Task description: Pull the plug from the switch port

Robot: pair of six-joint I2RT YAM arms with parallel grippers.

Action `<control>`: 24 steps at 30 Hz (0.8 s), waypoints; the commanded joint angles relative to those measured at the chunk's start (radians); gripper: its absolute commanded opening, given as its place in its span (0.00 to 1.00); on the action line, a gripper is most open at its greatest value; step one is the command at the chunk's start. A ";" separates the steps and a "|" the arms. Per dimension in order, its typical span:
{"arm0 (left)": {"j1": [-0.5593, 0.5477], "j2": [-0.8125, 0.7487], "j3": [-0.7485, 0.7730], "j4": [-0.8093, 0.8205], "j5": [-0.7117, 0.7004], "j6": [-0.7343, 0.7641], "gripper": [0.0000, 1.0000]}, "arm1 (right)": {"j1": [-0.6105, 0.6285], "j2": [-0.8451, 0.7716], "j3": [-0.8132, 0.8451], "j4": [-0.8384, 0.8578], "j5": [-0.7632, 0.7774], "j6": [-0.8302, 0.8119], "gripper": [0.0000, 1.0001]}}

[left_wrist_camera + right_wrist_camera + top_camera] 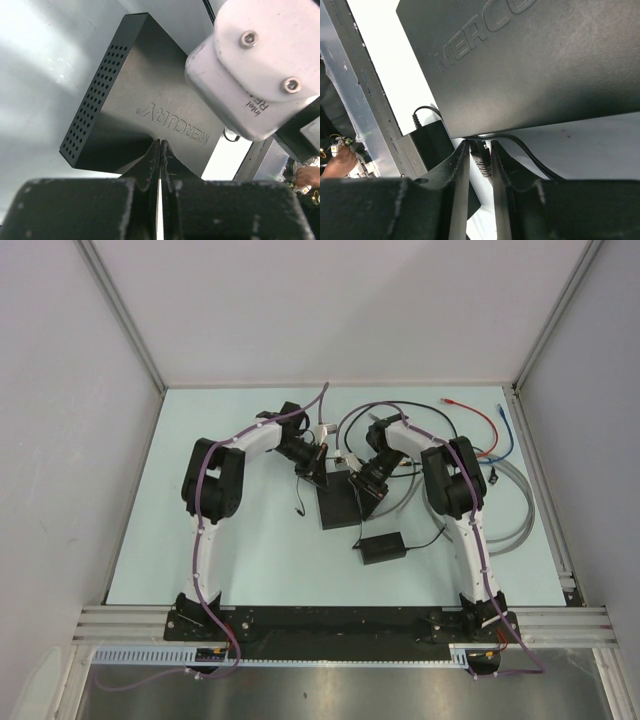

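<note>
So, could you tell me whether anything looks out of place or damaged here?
Nothing looks damaged or spilled. The switch lies flat under the shut left hand; the right hand appears closed on the plug. Only the red cable and blue cable sprawl loose on the right.

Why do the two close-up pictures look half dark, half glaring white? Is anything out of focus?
Left wrist view: the flat matte-black box is sharp, lettering readable, while the shut left end effector is a dark blur. Right wrist view: the pale table burns out white; the dark cable plug sits shadowed inside the right end effector. Top view: even light, soft shadows.
</note>
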 commanded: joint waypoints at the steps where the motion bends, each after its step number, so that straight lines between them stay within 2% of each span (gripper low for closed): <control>1: -0.011 0.017 -0.008 0.021 -0.081 0.019 0.01 | 0.012 0.046 -0.015 0.082 0.099 -0.011 0.20; 7: -0.013 0.016 -0.008 0.021 -0.083 0.019 0.01 | 0.014 0.062 -0.005 0.077 0.147 -0.002 0.04; 14: -0.014 0.021 -0.005 0.021 -0.083 0.018 0.01 | 0.020 0.066 0.017 0.054 0.176 -0.011 0.02; 24: -0.013 0.025 0.000 0.019 -0.078 0.019 0.01 | 0.042 0.040 0.034 -0.042 0.230 -0.131 0.00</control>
